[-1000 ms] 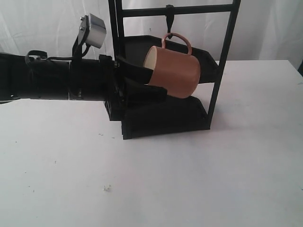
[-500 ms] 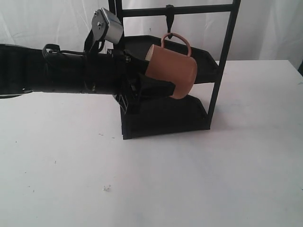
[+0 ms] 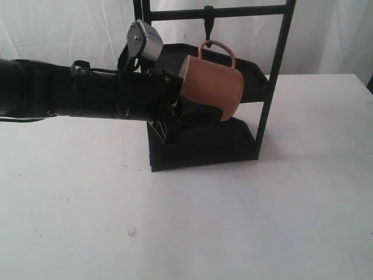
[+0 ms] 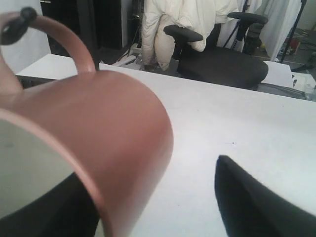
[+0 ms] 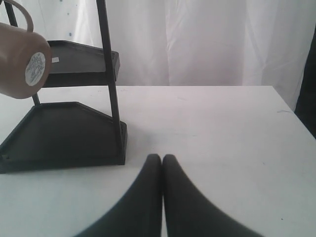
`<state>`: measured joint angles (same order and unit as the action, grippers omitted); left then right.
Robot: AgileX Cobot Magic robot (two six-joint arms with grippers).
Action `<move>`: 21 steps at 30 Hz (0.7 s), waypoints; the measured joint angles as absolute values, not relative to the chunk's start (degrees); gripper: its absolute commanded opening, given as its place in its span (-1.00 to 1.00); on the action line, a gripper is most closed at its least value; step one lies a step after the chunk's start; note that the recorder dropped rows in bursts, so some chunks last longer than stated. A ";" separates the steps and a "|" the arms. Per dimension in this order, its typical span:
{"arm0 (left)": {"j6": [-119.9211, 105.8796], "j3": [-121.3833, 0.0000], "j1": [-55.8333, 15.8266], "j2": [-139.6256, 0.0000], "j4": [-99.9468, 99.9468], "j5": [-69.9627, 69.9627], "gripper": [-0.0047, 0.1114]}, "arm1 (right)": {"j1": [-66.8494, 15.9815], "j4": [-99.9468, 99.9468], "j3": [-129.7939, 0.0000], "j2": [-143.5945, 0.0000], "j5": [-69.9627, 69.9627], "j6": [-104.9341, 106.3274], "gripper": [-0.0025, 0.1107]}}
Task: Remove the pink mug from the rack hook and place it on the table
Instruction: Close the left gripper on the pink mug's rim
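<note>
The pink mug [image 3: 213, 84] hangs tilted by its loop handle from the black rack hook [image 3: 208, 23], with its cream mouth facing left. My left gripper [image 3: 195, 96] is open and straddles the mug's lower wall: one finger sits in the mouth and the other finger [image 3: 205, 109] lies under the body. The left wrist view shows the mug [image 4: 113, 128] close up, the hook tip [image 4: 17, 24] in its handle, and a gap between the mug and the outer finger [image 4: 247, 197]. My right gripper [image 5: 162, 158] is shut and empty, well above the white table [image 5: 222, 128]; the mug [image 5: 19, 61] is far from it.
The tall black two-shelf rack [image 3: 277, 64] stands at the back centre of the table [image 3: 233, 221]. Its upper tray is right behind the mug and its lower tray is beneath it. A small white crumb [image 3: 131, 232] lies near the front. An office chair [image 4: 217, 64] stands beyond the table.
My left arm has pushed to the right toward the mug and its wrist has rolled. The fingers moved from the mug's mouth to straddling its lower wall. The mug has shifted slightly.
</note>
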<state>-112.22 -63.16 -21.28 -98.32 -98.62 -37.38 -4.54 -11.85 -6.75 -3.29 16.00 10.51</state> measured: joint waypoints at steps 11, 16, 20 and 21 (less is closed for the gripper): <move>-112.22 -64.53 -21.32 -99.07 -98.62 -38.88 0.22 | -4.54 -11.85 -6.75 -3.29 16.00 10.51 -0.96; -112.22 -65.25 -21.32 -99.07 -98.62 -39.10 0.22 | -4.54 -11.85 -6.75 -3.29 16.00 10.51 -0.96; -112.22 -65.30 -21.32 -99.07 -98.62 -39.10 0.22 | -4.54 -11.85 -6.75 -3.29 16.00 10.51 -0.96; -112.22 -65.30 -21.32 -99.07 -98.62 -39.10 0.22 | -4.54 -11.85 -6.75 -3.29 16.00 10.51 -0.96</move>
